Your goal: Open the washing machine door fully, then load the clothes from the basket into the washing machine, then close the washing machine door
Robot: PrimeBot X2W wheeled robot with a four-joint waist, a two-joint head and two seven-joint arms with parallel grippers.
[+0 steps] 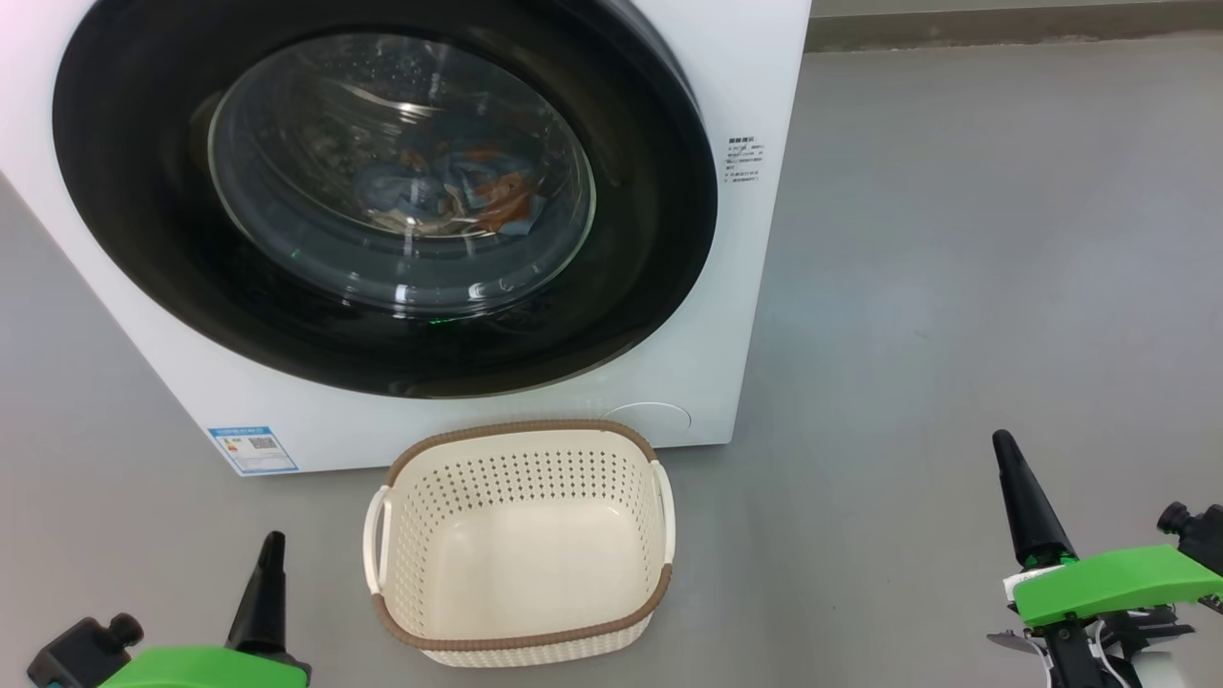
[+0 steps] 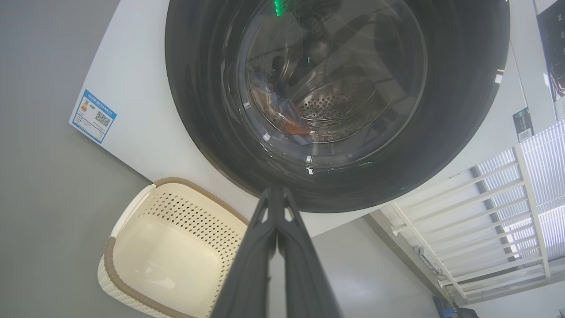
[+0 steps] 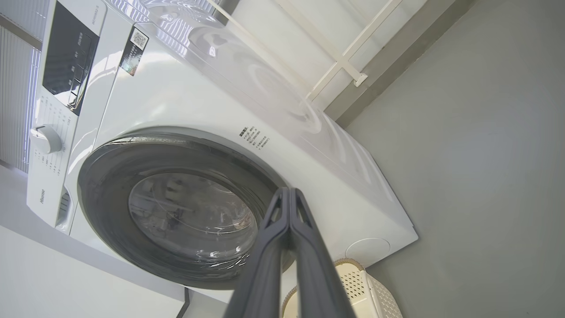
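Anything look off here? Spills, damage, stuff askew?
Nothing stands out. The washing machine door sits shut, the clothes lie inside behind its glass, and the basket stands upright and empty in front of it.

Basket (image 1: 535,473) on the floor (image 1: 955,287) just before the washing machine (image 1: 755,76), clothes (image 1: 449,186) within, behind its door (image 1: 143,191).

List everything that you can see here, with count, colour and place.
floor: one, grey, all around
washing machine: one, white, facing the robot
washing machine door: one, glossy black with clear window, closed on the machine's front
clothes: small heap, light blue and orange, inside the machine, seen through the door
basket: one, cream with brown rim, on the floor before the machine
label: one, blue, machine's lower front corner
left gripper: one, dark, shut, left of the basket
right gripper: one, dark, shut, right of the basket
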